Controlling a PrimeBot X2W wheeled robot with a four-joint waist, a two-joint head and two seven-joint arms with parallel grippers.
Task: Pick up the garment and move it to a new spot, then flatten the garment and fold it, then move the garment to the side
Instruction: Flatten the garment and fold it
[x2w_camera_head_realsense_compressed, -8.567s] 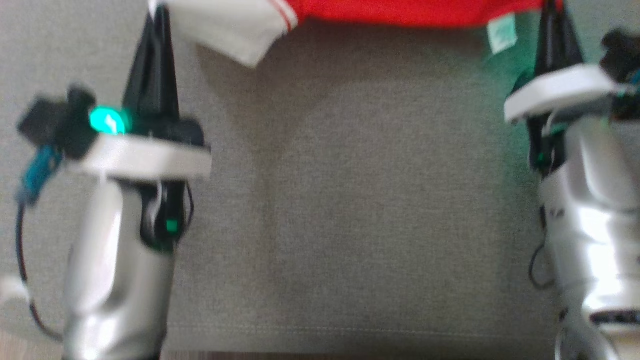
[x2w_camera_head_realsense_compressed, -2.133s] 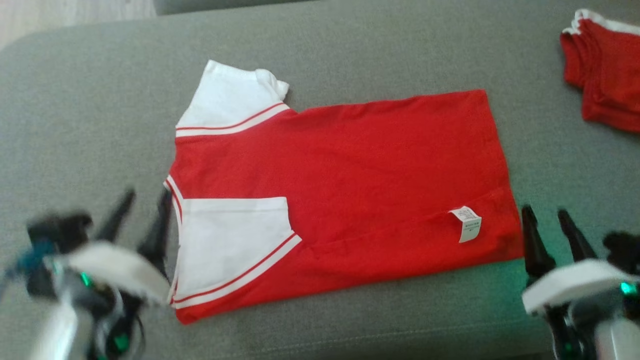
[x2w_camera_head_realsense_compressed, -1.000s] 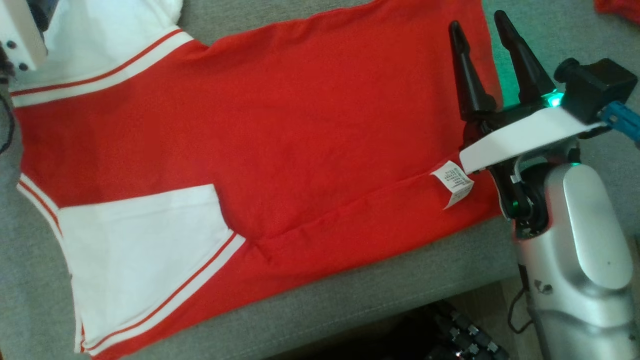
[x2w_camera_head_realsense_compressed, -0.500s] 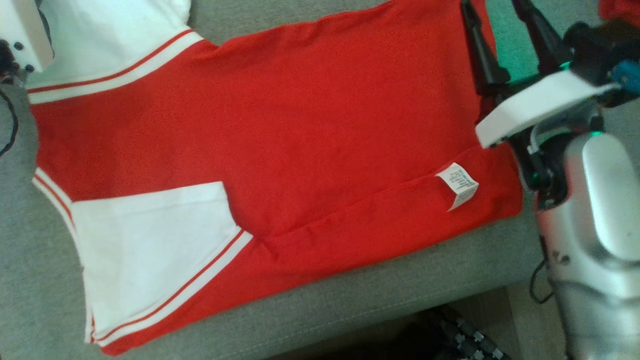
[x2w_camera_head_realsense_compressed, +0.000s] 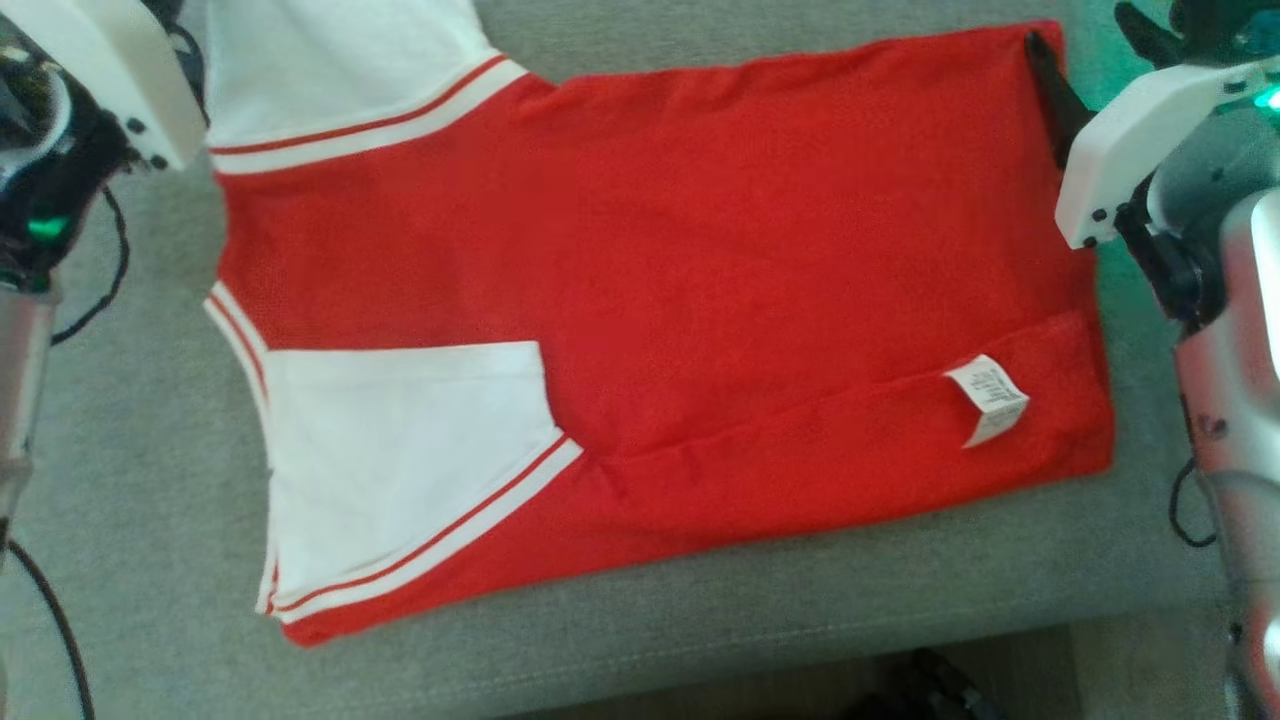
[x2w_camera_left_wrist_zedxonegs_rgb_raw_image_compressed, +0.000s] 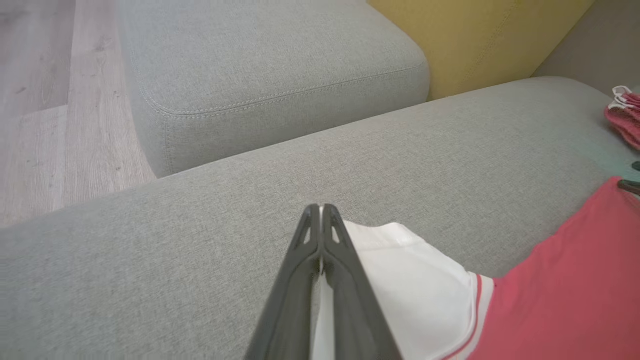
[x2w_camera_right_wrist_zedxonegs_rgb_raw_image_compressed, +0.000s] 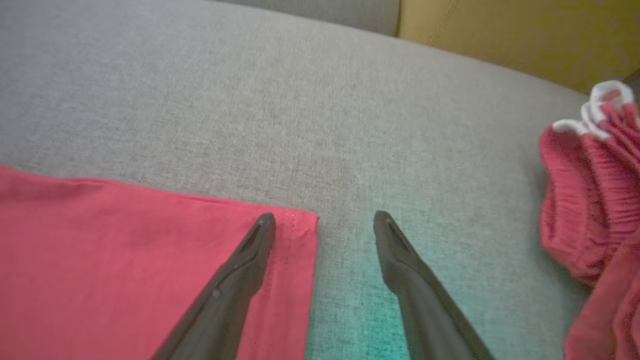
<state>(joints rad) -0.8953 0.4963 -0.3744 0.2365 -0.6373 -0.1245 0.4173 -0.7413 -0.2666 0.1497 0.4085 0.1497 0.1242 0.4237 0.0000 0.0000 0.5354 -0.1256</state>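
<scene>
From my head I see the red shirt lying flat on the grey sofa, with the collar side to my left and the hem to my right. The near sleeve, white, is folded onto the red body. A white label sits close to the hem. My left wrist plate is at the upper left, just beside the far sleeve. My right end effector is at the far hem corner.

From the left wrist, my left end effector is pressed together. A thin white line of the far sleeve shows between its fingers, so it pinches the edge of that sleeve. Behind it are a grey cushion, a yellow cushion and the wooden floor.

From the right wrist, my right end effector is spread. One finger is over the corner of the shirt and the other finger is over the bare sofa. A red cloth pile with white trim lies well apart on the right.
</scene>
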